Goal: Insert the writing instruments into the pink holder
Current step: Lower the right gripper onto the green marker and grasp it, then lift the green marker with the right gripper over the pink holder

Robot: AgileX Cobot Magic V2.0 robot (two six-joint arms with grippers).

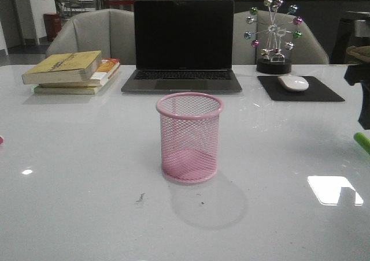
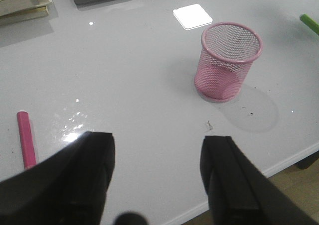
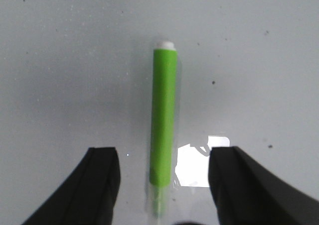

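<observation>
We see the right gripper (image 3: 162,185) spread wide, the green pen (image 3: 164,120) lying flat on the table (image 1: 87,186) between its fingers, untouched. Our left gripper (image 2: 157,180) is also wide, with the magenta pen (image 2: 26,139) beside it; the pink holder (image 1: 189,137) stands upright mid-table.

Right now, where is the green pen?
The green pen lies flat on the table at the far right edge of the front view, right of the cup, between the open right tool's fingers.
</observation>
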